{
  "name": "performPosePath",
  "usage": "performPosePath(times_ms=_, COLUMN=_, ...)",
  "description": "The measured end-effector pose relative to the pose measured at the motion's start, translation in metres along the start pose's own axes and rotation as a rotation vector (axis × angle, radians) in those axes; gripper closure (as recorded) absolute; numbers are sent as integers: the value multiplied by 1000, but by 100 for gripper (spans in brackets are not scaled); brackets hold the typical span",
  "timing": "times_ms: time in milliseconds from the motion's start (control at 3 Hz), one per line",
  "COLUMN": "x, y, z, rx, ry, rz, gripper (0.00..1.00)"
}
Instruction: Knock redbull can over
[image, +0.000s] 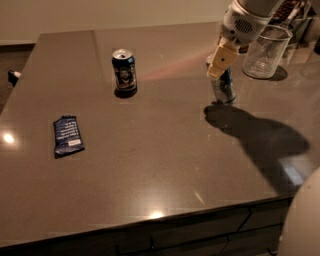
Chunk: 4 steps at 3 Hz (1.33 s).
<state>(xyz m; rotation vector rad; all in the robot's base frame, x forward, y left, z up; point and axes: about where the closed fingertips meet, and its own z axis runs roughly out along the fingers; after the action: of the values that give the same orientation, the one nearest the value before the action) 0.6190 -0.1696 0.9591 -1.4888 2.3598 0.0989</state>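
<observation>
The redbull can (223, 87) is a slim silver can with blue markings. It stands on the brown table (150, 165) at the right and leans slightly. My gripper (220, 61) comes in from the upper right, and its pale finger lies over the can's top and hides it. The can's lower body shows below the finger.
A shorter dark blue can with a picture (124, 71) stands left of centre at the back. A blue snack packet (67, 135) lies flat at the left. A clear glass cup (265, 52) stands behind the redbull can at the right. The table's front edge runs along the bottom.
</observation>
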Motion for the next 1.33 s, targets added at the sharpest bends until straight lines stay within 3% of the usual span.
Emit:
performPosePath(times_ms=333, x=-7, y=7, z=20, rx=12, ry=217, rz=-109, gripper=96)
performPosePath(times_ms=667, x=-12, y=6, z=32, rx=18, ry=293, rz=-159, gripper=75)
performPosePath(times_ms=1333, x=-14, y=16, z=63, rx=-31, ry=389, rz=-280, gripper=28)
